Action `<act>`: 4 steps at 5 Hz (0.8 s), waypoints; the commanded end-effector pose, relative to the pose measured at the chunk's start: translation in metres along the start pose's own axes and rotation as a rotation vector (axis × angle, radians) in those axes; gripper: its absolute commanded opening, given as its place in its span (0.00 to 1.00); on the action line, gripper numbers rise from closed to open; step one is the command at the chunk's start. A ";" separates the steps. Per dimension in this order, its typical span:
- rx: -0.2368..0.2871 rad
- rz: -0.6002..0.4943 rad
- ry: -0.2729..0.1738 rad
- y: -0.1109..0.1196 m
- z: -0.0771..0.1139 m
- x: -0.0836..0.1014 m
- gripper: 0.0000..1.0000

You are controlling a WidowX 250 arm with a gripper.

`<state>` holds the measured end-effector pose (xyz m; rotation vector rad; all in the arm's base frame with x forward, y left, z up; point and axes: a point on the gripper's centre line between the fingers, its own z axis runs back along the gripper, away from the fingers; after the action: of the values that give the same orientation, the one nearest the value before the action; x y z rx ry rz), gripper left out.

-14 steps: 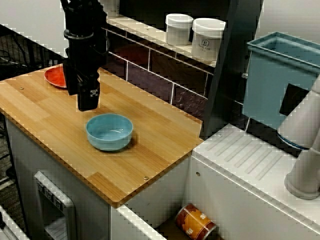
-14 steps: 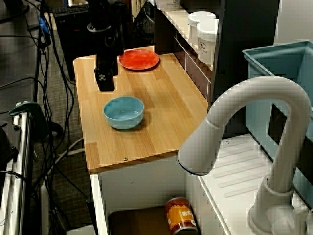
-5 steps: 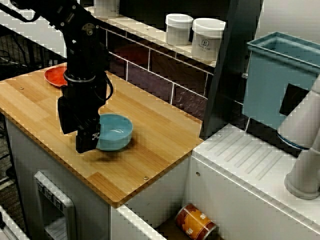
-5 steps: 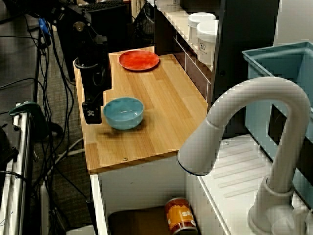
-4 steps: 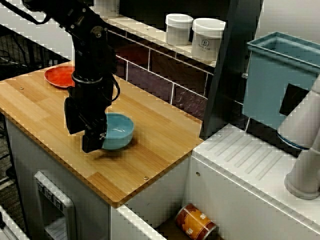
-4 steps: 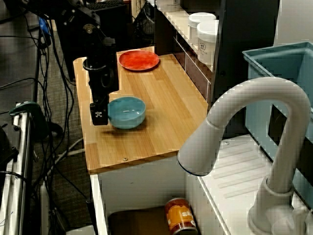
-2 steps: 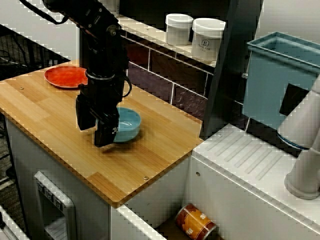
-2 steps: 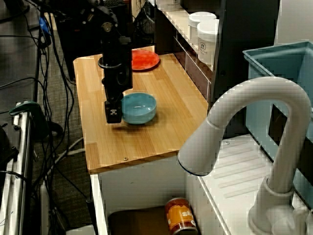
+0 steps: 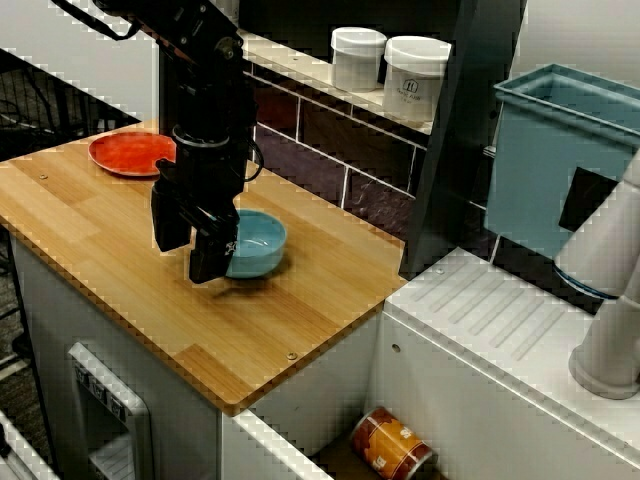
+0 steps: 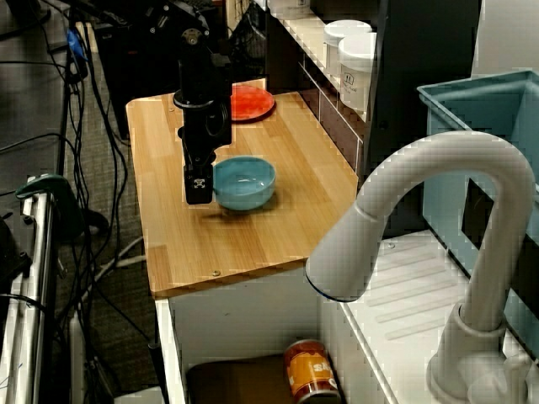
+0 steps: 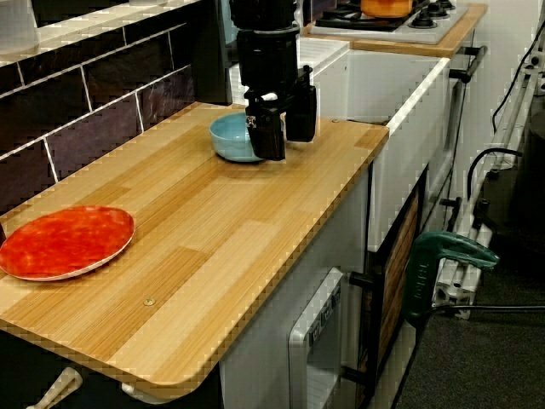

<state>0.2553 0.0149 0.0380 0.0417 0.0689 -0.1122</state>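
While jaws stand apart, one touches the bowl [image 9: 259, 240].

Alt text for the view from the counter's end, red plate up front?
A black robot arm holds open jaws low over a wooden counter, one jaw beside a light blue bowl. A red plate lies nearer the camera.

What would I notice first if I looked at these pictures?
A black gripper hangs with its fingers apart right beside a light blue bowl in the middle of the wooden counter. A bright red plate lies at one end of the counter.
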 end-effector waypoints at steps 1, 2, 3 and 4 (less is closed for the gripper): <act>-0.008 -0.001 -0.064 0.012 0.023 -0.002 1.00; -0.025 0.001 -0.079 0.017 0.032 -0.002 1.00; -0.039 0.013 -0.100 0.024 0.039 0.004 1.00; -0.034 0.013 -0.119 0.026 0.037 0.016 1.00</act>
<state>0.2718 0.0333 0.0660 -0.0040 -0.0147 -0.0910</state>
